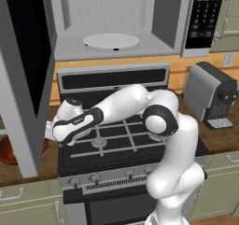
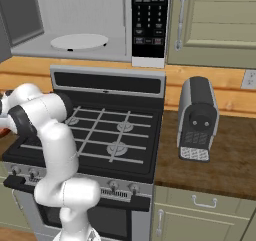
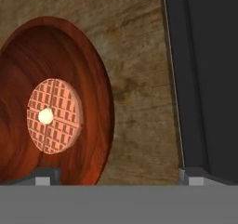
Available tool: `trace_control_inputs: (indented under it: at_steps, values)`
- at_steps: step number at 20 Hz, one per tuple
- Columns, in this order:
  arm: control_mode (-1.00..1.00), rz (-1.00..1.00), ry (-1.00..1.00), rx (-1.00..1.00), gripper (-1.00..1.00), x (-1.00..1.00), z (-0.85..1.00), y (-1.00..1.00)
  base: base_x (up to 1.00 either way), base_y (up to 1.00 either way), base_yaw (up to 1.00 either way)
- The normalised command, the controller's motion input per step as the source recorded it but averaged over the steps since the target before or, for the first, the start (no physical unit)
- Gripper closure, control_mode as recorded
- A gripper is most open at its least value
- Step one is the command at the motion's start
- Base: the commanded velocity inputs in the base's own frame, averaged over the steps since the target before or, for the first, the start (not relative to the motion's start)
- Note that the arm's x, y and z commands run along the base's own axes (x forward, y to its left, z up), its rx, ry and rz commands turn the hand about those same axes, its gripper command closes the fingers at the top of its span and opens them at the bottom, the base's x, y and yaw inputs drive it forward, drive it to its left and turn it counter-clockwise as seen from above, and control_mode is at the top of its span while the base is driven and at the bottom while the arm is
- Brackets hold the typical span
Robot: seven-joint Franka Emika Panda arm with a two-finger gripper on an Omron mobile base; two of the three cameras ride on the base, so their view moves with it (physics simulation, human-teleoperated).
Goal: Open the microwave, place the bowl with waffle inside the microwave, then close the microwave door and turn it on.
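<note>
Tool (image 3: 116, 177) wide open, empty, over bowl (image 3: 100, 102) w/ waffle (image 3: 55, 116) on surface left of stove (image 1: 126, 140). Microwave door (image 1: 25, 74) already open; loading, closing, start left.

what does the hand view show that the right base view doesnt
Hand view: the small round tan-orange waffle with its grid pattern and pale centre, lying in the shallow glossy reddish-brown bowl on the brown wooden counter, with the open gripper above the bowl's rim.

Right base view: the light grey microwave with its white turntable and black keypad panel, the dark grey coffee machine and the beige cabinet doors.

Both: the black gas stove, seen in the hand view as a dark edge, and the counter.
</note>
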Motion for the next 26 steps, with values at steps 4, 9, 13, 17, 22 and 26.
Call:
trace_control_inputs:
  at_steps: [4, 9, 13, 17, 22, 26]
  values:
    - [-1.00, -0.03, 0.04, -0.04, -1.00, 0.23, -0.12, 0.28, 0.00, 0.00, 0.00]
    - [-1.00, -0.02, 0.01, -0.06, -1.00, 0.15, -0.16, 0.30, 0.00, 0.00, 0.00]
    - [-1.00, -0.02, 0.00, -0.04, -1.00, 0.09, -0.08, 0.24, 0.00, 0.00, 0.00]
    - [-1.00, 0.00, 0.00, -0.01, -1.00, 0.02, -0.16, 0.05, 0.00, 0.00, 0.00]
    - [-1.00, 0.00, -0.01, 0.00, 1.00, 0.00, -0.13, 0.00, 0.00, 0.00, 0.00]
    - [-1.00, 0.00, -0.02, 0.00, 1.00, 0.00, -0.01, -0.02, 0.00, 0.00, 0.00]
